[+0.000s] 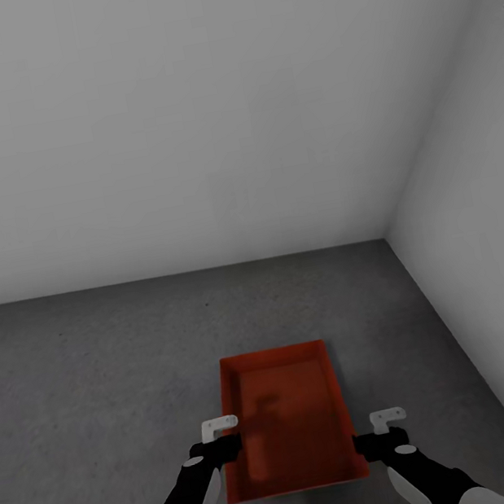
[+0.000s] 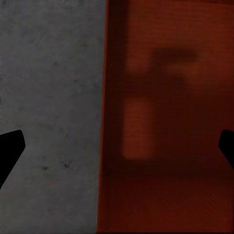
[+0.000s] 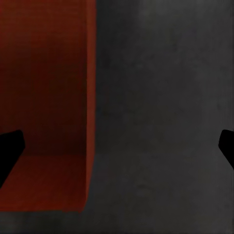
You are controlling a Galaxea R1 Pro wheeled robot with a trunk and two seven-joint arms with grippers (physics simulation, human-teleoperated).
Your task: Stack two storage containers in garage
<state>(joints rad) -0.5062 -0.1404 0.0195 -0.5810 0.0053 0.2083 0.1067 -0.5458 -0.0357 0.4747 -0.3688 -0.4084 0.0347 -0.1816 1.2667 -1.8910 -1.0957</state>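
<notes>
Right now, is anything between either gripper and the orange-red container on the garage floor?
Nothing visible. The storage container lies on the grey floor near the wall corner. The left gripper and right gripper hang open over its long walls, each straddling an edge.

The floor [image 1: 101, 378] looked rough, mottled concrete; the storage container [image 1: 284, 411] was matt plastic, faintly ribbed inside

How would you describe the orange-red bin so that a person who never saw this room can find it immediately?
Start at the corner where the two plain white walls meet the dark grey concrete floor. Slightly before this corner, on the floor, lies an orange-red rectangular shallow plastic bin without lid. It is the sole coloured thing there, between the left pincer and right pincer.
</notes>
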